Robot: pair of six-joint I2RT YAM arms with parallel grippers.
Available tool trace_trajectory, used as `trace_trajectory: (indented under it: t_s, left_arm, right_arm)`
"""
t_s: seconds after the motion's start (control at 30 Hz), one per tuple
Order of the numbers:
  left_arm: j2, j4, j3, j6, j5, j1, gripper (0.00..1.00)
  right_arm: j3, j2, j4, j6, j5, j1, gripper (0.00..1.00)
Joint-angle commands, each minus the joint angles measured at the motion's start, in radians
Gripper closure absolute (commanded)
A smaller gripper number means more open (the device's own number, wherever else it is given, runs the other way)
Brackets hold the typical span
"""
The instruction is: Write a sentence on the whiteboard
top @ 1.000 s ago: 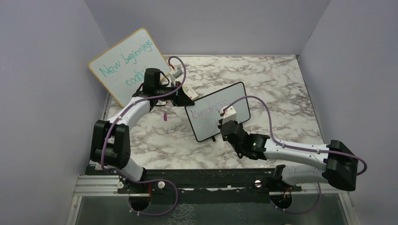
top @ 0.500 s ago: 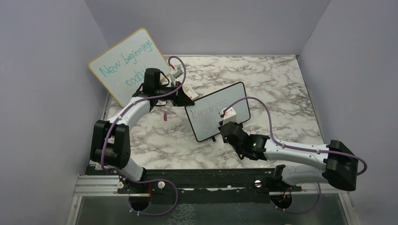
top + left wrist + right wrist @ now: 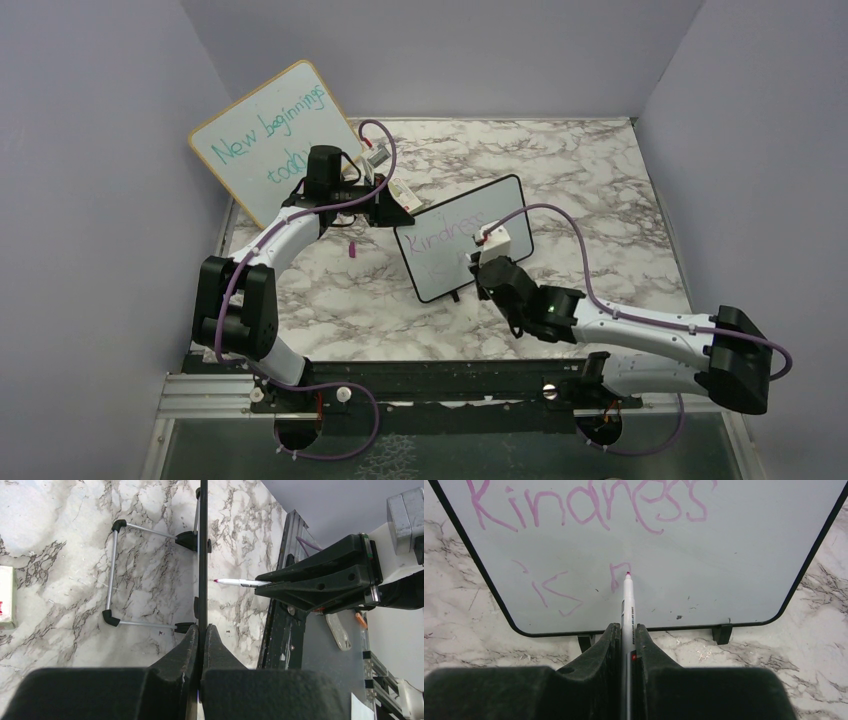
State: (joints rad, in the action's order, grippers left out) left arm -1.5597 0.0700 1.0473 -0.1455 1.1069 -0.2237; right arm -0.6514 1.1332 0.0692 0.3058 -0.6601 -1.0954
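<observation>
The small black-framed whiteboard [image 3: 440,272] stands tilted mid-table; it fills the right wrist view [image 3: 734,555] and shows edge-on in the left wrist view [image 3: 202,555]. The sentence [image 3: 589,502] reads "Kindness" in purple-pink, with "is" and a partial letter on the line below. My left gripper [image 3: 202,629] is shut on the board's edge, at its upper left corner in the top view [image 3: 397,212]. My right gripper [image 3: 625,627] is shut on a white marker [image 3: 628,602], its pink tip at the partial letter. The marker also shows in the left wrist view [image 3: 240,582].
A larger wood-framed board [image 3: 270,140] with teal writing leans at the back left. A small pink cap [image 3: 352,249] lies left of the whiteboard. A white box [image 3: 6,597] lies behind it. The whiteboard's wire stand [image 3: 112,575] rests on the marble table.
My right gripper with the marker has moved only slightly at the board's lower line. The left arm and the whiteboard have not moved.
</observation>
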Motion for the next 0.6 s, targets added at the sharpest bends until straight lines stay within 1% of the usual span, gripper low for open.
trace_trajectory:
  t_s: [0.0,0.57]
  left_arm:
    - [-0.028,0.071,-0.017,0.021,-0.062,-0.009,1.00]
    - [-0.031,0.071,-0.015,0.021,-0.061,-0.008,1.00]
  right_arm:
    - [-0.011,0.022,-0.044,-0.027,-0.023,0.009,1.00]
    - [-0.021,0.059,-0.100,-0.047,-0.015,0.034,1.00]
